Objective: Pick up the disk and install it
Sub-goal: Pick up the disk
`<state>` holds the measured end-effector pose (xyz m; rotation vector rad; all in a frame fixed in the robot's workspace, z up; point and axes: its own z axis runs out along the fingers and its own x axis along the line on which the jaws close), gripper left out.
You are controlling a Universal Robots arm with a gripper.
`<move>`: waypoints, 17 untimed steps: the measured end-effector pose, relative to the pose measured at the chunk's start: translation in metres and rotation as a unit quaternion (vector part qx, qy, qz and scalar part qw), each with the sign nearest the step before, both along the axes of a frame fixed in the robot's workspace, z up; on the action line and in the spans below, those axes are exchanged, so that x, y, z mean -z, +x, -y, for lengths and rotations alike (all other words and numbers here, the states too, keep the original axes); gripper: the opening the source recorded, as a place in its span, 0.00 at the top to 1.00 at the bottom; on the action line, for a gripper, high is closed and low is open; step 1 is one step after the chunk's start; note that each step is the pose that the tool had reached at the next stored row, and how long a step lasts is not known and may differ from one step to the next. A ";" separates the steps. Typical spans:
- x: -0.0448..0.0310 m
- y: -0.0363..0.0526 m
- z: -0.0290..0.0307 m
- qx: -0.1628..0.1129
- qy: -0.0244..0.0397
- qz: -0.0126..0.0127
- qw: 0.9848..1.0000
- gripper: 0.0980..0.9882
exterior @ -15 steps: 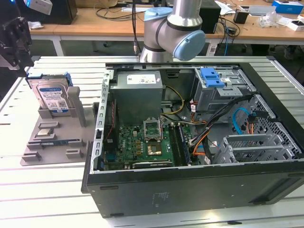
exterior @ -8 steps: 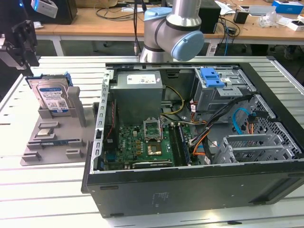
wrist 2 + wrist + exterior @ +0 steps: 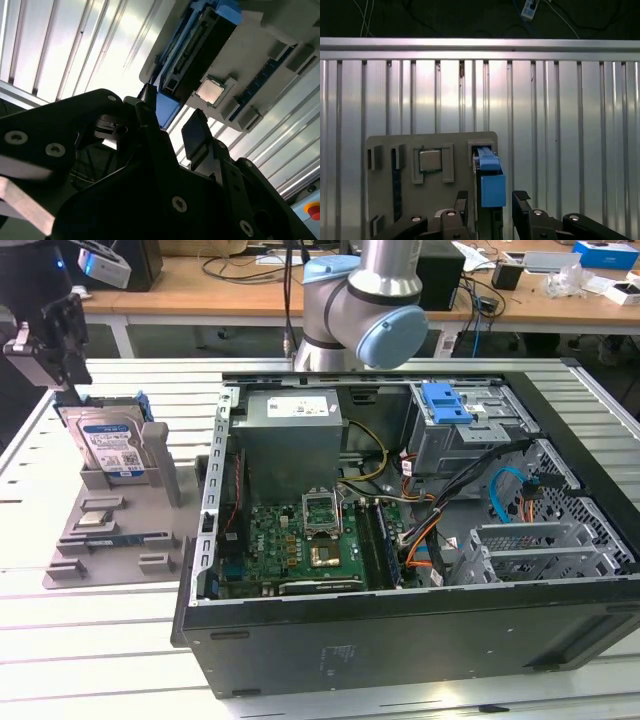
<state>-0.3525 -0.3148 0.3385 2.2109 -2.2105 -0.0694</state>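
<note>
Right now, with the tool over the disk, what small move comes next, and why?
Probably ease the tool straight down a little. In the first wrist view its fingers stand apart on either side of the blue edge of the disk without touching it, and the exterior view shows the tool barely above the disk, which stands upright in its grey stand.

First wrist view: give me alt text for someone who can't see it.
The robot's open hand frames the disk, which stands on edge in a grey holder on a ribbed metal table. A square chip sits in a recess beside it.
</note>
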 end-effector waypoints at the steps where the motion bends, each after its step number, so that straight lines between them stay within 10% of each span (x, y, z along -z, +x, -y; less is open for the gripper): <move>1: 0.0042 0.0000 -0.0009 -0.005 0.000 0.000 1.000 0.57; 17: 0.0421 0.0037 -0.0017 -0.013 0.000 0.000 1.000 0.57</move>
